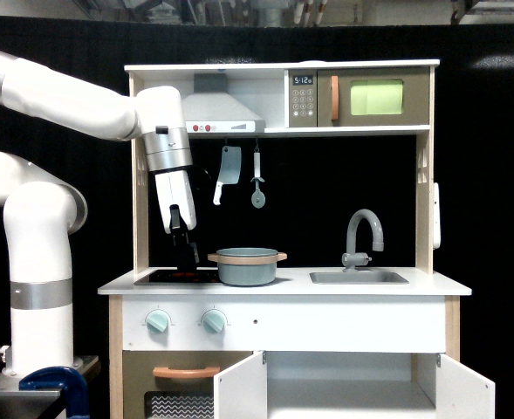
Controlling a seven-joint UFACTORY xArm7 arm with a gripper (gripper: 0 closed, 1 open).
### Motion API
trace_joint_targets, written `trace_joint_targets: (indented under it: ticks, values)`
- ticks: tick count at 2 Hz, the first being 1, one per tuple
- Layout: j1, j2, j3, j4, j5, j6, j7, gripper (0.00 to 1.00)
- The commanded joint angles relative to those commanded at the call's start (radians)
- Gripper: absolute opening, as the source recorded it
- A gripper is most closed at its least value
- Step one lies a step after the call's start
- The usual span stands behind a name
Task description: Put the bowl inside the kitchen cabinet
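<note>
Grey-blue, the bowl point(247, 266) sits on the table point(431, 285), above the open kitchen cabinet point(352, 388). Just beside its handle hangs the pincer point(187, 259); whether parted or together, I cannot tell. A tilted approach could clip the wooden rim and shove the bowl off.

Toy kitchen in front of a black backdrop.

You see a black curtain point(492, 175) behind the whole toy kitchen point(283, 297), and above it a strip of ceiling point(239, 10) with grey structures, too blurred to name. The light is even and bright on the white countertop point(431, 284). At the exterior view's bottom left stands a blue clamp point(56, 384).
</note>
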Motion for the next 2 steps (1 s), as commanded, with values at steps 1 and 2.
trace_joint_targets:
  ticks: [1,2]
  values:
    - [0.041,0.176,-0.029,0.150,0.048,-0.027,-0.007,1.00]
    - [0.070,0.158,0.028,0.130,0.164,-0.163,0.157,1.00]
